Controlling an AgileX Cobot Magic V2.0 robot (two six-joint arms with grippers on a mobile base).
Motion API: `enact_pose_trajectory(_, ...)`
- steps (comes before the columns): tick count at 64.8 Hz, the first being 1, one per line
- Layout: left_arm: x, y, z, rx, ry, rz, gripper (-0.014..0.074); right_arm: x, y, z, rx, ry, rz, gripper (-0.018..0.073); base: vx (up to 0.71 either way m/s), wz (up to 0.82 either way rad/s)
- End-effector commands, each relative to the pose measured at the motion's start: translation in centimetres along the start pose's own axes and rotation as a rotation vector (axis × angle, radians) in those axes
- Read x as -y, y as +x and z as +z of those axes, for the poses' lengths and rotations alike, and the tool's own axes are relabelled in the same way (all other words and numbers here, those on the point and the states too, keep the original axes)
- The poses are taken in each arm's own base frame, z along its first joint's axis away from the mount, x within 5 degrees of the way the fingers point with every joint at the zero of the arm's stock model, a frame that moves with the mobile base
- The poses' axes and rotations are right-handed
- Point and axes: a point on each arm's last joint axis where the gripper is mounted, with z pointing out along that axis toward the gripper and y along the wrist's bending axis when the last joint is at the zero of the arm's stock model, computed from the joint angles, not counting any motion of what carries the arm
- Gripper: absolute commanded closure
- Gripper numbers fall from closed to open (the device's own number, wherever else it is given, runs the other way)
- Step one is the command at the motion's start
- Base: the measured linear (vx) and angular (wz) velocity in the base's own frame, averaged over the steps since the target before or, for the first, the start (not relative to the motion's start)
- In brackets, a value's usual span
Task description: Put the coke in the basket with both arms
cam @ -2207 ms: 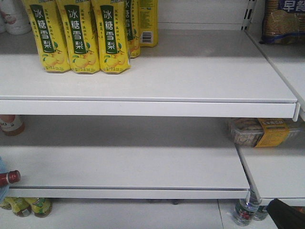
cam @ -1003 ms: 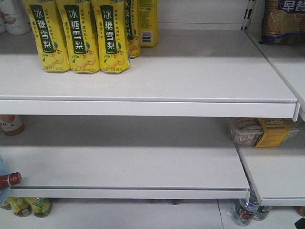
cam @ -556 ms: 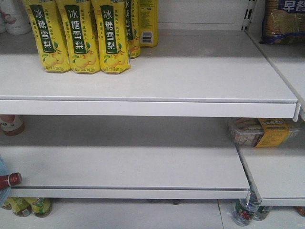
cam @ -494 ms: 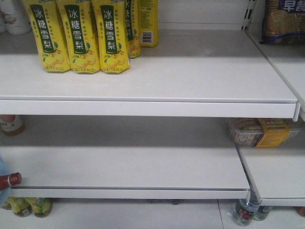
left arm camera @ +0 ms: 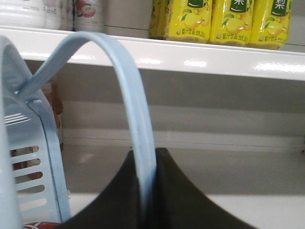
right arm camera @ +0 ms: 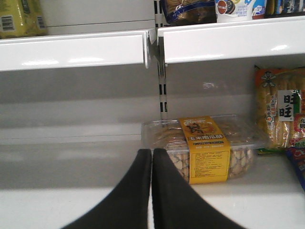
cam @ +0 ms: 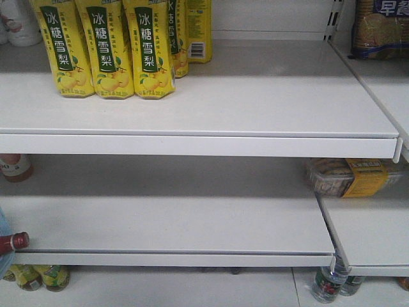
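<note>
On the lower left, at the edge of the front view: coke, red cap and dark neck only, lying tilted beside a sliver of pale blue at the frame edge; body out of view.

Basket: light blue, slotted wall at left of the left wrist view; a bit of red shows at the bottom edge below it. Handle arches up from the wall and down into the left gripper.

Left gripper: level, facing the shelves; black fingers pinched tight on the handle, which runs between them.

Right gripper: level, in front of the middle shelf, pointing at the shelf back; fingers pressed together, nothing between them. Snack tray, clear with a yellow label, beyond the tips and to their right, apart from them.

Top shelf: yellow drink bottles upright in a row at left.

Neither arm shows in the front view.
</note>
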Motion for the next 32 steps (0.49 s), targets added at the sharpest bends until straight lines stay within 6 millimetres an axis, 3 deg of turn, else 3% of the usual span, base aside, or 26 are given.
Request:
enact_pose_trajectory(1, 0.50, -1.56, -0.36, 0.191, 0.050, 0.081, 0.0601, -0.05, -0.18, -0.04, 0.076, -0.009, -0.009, 0.0564, 0.00, 0.00)
enact_pose_trajectory(32, 0.50, -1.56, -0.36, 0.191, 0.050, 0.081, 0.0601, -0.07, -0.27, -0.05, 0.080, -0.015, 0.068, 0.0564, 0.00, 0.00)
